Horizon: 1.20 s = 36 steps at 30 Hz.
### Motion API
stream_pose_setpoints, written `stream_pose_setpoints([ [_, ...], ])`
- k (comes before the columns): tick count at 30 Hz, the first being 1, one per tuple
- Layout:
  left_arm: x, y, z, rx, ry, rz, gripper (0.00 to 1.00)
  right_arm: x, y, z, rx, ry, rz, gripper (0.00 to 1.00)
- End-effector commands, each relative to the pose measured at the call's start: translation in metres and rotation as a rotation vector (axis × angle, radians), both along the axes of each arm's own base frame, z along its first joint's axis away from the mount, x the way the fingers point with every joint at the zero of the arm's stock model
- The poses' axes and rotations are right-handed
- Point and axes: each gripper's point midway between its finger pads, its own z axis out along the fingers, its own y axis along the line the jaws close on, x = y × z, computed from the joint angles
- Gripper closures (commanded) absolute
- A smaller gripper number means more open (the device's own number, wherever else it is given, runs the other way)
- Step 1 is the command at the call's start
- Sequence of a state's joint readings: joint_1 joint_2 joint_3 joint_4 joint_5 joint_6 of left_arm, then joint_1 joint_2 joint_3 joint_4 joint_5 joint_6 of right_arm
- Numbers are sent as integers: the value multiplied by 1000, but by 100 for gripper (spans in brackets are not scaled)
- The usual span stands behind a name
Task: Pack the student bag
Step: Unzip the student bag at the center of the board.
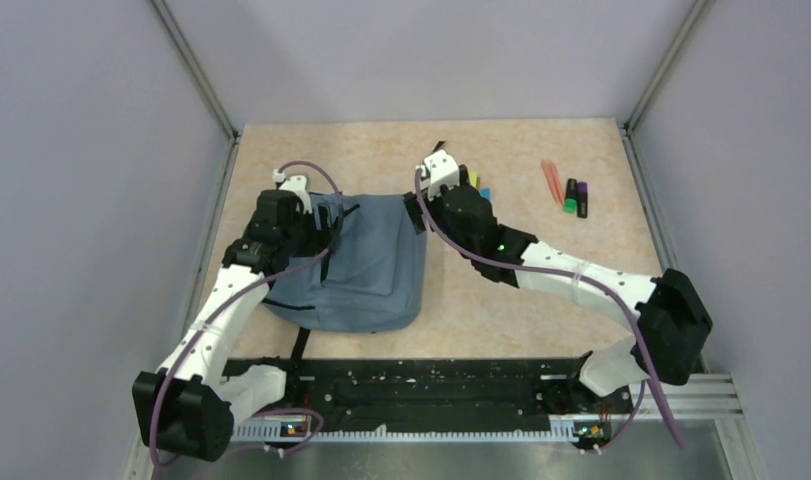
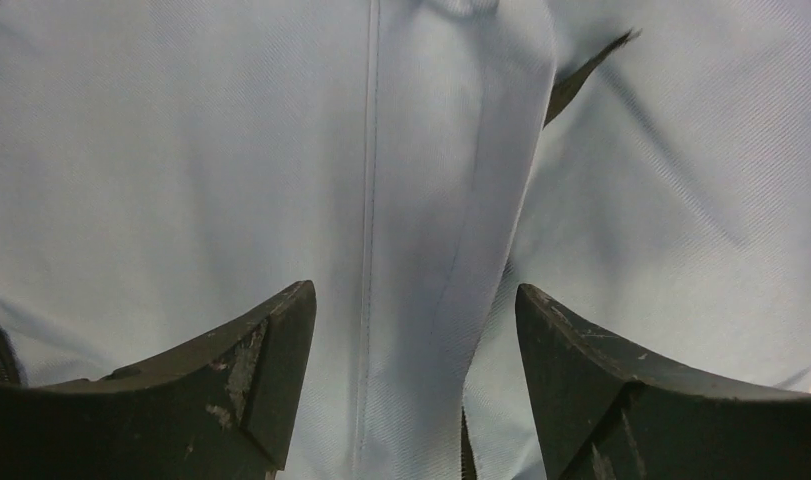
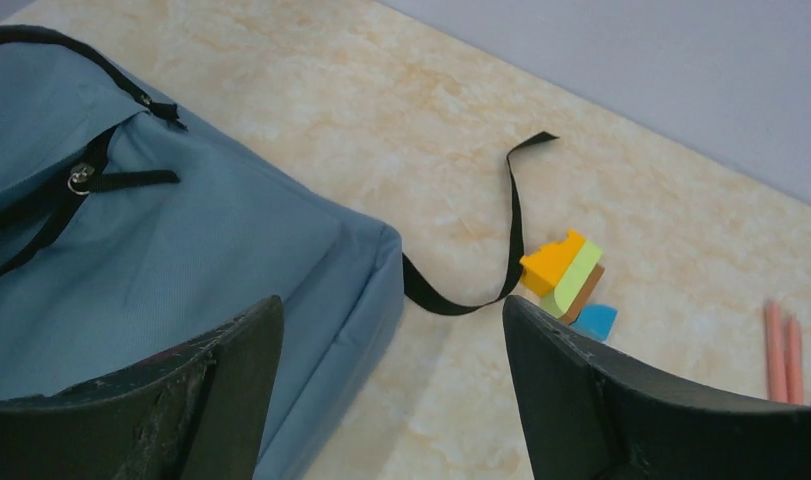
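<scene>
- Left gripper (image 2: 413, 295): jaws wide, empty, close over student bag (image 1: 376, 260) fabric.
- Right gripper (image 3: 391, 305): jaws wide, empty; bag corner beneath, sticky notes (image 3: 563, 275) ahead.
- Next: pinch zip pull (image 3: 79, 178) squarely; bag seems closed, view partial.

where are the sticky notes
In the right wrist view the sticky notes lie on the table right of the bag, beside its loose black strap.

Beige marbled table (image 1: 381, 150); plain grey walls (image 1: 81, 150).
</scene>
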<state>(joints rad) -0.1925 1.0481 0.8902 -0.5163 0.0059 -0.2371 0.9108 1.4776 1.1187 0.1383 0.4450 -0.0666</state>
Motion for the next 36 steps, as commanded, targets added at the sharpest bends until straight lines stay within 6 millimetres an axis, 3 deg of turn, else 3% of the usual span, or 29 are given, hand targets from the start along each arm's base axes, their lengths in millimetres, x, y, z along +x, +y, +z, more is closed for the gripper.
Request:
stream_pose_setpoints([
  [1, 0, -3, -1, 37, -1, -77, 22, -12, -10, -9, 101, 81, -26, 21],
  [4, -4, -1, -18, 49, 42, -75, 30, -25, 6, -5, 145, 112, 79, 21],
  [9, -9, 4, -25, 83, 57, -78, 67, -52, 4, -9, 112, 202, 177, 23],
  [13, -21, -26, -10, -48, 25, -212, 100, -65, -1, 4, 57, 147, 264, 23],
  [15, -28, -44, 8, -132, -32, -290, 100, -66, 4, 15, 51, 92, 314, 23],
  [18, -36, -53, 29, -182, -114, -319, 100, -66, 17, 35, 69, 40, 375, 23],
  [22, -51, -66, 46, -215, -166, -385, 100, -73, 56, 68, 81, -86, 580, 19],
  [24, -57, -68, 50, -224, -188, -400, 100, -67, 76, 74, 69, -116, 642, 16],
  [30, -69, -67, 63, -245, -277, -398, 100, -41, 132, 59, 34, -85, 746, 15],
  [36, -69, -72, 72, -282, -287, -399, 100, -30, 146, 56, 78, -92, 836, 15],
])
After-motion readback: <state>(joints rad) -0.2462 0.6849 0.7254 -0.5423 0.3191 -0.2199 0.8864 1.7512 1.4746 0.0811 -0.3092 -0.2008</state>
